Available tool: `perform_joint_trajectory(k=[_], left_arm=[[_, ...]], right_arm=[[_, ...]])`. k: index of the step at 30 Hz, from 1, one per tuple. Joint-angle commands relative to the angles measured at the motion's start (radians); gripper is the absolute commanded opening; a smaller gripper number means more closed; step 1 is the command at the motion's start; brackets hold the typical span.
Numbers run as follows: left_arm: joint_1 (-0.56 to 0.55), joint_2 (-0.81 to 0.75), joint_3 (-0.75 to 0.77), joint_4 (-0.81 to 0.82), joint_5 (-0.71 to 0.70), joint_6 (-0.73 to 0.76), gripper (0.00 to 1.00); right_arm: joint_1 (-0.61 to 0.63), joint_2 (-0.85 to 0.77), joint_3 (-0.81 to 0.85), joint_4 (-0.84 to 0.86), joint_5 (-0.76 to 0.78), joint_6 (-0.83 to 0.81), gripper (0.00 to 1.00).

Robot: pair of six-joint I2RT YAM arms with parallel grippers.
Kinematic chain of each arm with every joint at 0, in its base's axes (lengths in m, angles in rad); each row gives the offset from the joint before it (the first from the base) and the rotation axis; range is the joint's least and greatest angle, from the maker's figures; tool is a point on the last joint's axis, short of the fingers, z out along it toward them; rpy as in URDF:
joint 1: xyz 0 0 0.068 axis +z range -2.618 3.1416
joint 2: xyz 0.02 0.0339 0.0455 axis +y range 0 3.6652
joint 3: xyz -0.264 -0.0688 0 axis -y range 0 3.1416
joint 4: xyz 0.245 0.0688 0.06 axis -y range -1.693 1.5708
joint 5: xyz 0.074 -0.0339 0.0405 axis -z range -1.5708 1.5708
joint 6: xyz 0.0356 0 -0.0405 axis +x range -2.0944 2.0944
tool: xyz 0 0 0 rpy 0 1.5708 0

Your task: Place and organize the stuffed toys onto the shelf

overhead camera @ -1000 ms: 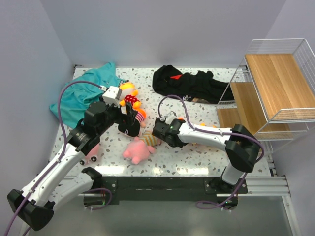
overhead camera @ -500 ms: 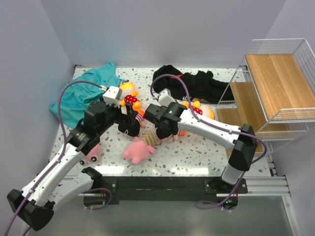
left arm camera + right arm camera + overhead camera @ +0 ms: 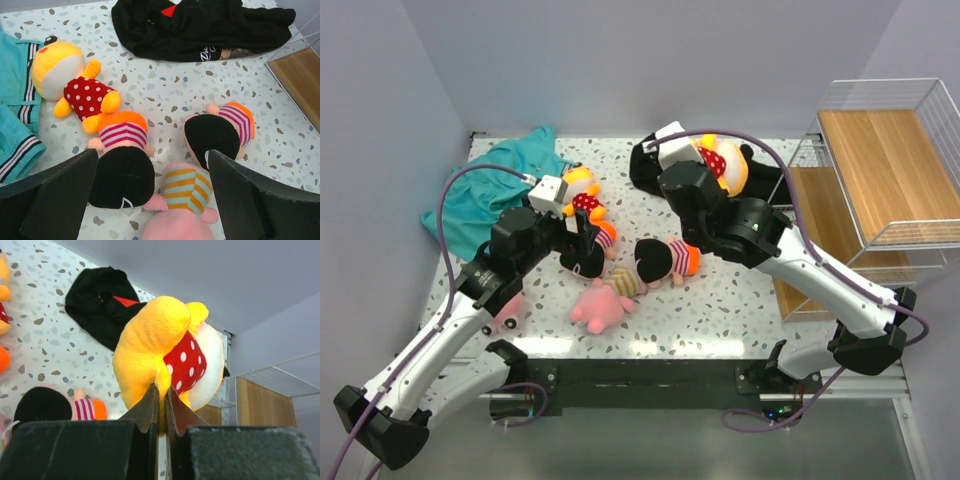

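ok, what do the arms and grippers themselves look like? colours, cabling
Both the left arm and right arm have white link shells with black joint housings. A purple cable loops loosely along each. The left gripper and right gripper have matte black, wedge-shaped fingers.

We see a white bench speckled with grey and brown chips, closed in by a plain pale lilac-grey far wall along its far edge and a left wall along its left edge. A black rail runs along the near edge. The light is soft and even.
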State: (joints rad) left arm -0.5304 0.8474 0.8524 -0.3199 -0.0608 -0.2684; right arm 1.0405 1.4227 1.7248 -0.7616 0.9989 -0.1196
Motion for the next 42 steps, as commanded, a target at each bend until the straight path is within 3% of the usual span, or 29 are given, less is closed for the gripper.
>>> perform_joint_trajectory(k=[1,6,11,13,22,25,32,42], left_arm=[[0.003,-0.011,0.005,0.021,-0.017,0.005,0.96],[0.003,-0.013,0.005,0.019,-0.025,0.005,0.96],[0.003,-0.011,0.007,0.019,-0.028,0.005,0.96],[0.003,-0.011,0.005,0.019,-0.025,0.005,0.96],[0.003,-0.01,0.004,0.019,-0.027,0.001,0.96],[0.003,-0.008,0.005,0.016,-0.024,0.003,0.96],[0.003,-0.01,0.005,0.016,-0.024,0.003,0.96],[0.003,-0.002,0.005,0.018,-0.02,0.003,0.96]], right_arm=[[0.001,-0.057,0.059,0.162,-0.118,-0.152,0.0],[0.001,-0.123,0.044,0.26,-0.174,-0.28,0.0],[0.0,-0.16,0.082,0.39,-0.028,-0.474,0.0],[0.001,-0.176,0.117,0.409,-0.043,-0.549,0.0],[0.001,-0.2,0.297,0.357,-0.097,-0.669,0.0],[0.001,-0.177,0.367,0.298,-0.036,-0.725,0.0],[0.0,-0.225,0.188,0.554,0.15,-1.064,0.0],[-0.01,-0.231,0.104,0.535,0.181,-1.137,0.0]])
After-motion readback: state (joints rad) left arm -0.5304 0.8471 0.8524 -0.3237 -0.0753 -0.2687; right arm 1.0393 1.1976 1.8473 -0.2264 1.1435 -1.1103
